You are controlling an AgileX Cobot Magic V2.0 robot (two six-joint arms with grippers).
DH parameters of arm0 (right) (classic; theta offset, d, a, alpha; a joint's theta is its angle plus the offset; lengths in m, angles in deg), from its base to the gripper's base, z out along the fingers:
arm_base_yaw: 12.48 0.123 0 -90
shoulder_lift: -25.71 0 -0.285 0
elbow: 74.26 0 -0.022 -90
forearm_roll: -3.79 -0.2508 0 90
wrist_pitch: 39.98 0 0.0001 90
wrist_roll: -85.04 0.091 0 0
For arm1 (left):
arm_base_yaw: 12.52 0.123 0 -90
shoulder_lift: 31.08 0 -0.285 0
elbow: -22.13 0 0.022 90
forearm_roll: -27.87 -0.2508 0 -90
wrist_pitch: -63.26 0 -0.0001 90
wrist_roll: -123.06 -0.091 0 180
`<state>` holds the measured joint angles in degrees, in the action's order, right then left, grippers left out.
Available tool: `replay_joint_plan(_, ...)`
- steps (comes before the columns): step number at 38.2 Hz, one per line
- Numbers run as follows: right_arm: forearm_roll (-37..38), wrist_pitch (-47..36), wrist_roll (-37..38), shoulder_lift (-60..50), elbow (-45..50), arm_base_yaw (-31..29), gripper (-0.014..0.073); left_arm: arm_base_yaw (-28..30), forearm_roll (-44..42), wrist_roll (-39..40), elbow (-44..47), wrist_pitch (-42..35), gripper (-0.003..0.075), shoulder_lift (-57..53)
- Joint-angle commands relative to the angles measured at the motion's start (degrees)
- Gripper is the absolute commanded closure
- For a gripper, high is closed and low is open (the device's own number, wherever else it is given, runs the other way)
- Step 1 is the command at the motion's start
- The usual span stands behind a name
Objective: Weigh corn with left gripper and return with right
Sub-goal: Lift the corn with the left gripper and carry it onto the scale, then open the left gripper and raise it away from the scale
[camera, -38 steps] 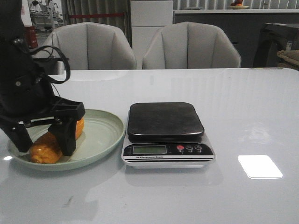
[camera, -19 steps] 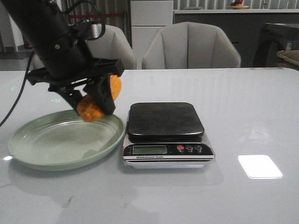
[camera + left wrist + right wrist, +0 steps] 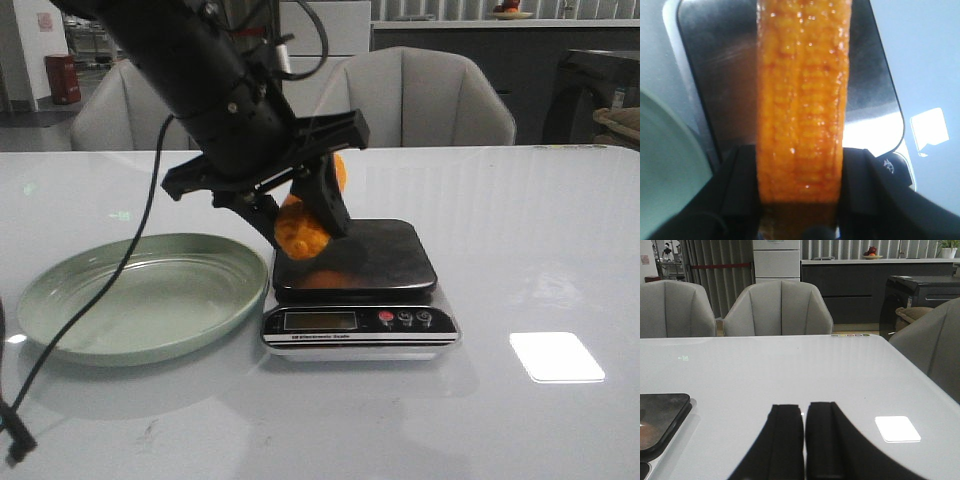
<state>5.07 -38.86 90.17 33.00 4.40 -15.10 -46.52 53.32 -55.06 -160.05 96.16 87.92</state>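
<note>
Front view had my left gripper (image 3: 300,205) pinching the one corn (image 3: 305,225) cob, tilted, hanging just above the scale (image 3: 355,285) platform with an orange reflection under it. My left wrist view caught what that one couldn't: the kernel rows up close, wedged between both black fingers (image 3: 737,185). Only the right wrist view showed my right gripper (image 3: 804,450), fingers slightly apart over the bare worktop (image 3: 790,370). One green plate (image 3: 140,300), one scale, two chairs (image 3: 410,100) behind.
</note>
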Motion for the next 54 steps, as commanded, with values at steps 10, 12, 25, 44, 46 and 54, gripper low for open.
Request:
replay_joint_plan(10,0.6,-4.6,-0.1,-1.1,0.6,-0.3,0.0403,-2.6,1.6,-0.2,-4.8,-1.4,0.0161,0.8)
replay_joint_plan(12,0.6,-4.6,-0.1,-1.1,0.6,-0.3,0.0403,-2.8,1.5,-0.2,-4.8,-1.5,0.0165,0.8)
replay_joint_plan(25,0.6,-4.6,-0.1,-1.1,0.6,-0.3,0.0403,0.5,-2.4,-0.2,-2.6,1.5,0.0165,-3.4)
replay_joint_plan(44,0.6,-4.6,-0.1,-1.1,0.6,-0.3,0.0403,4.4,-10.9,-0.2,24.4,-4.4,0.0165,-34.3)
replay_joint_plan(46,0.6,-4.6,-0.1,-1.1,0.6,-0.3,0.0403,4.4,-11.1,-0.2,27.3,-4.7,0.0165,-38.5)
replay_joint_plan(54,0.6,-4.6,-0.1,-1.1,0.6,-0.3,0.0403,4.4,-14.1,-0.2,38.0,-4.9,0.0165,-57.4)
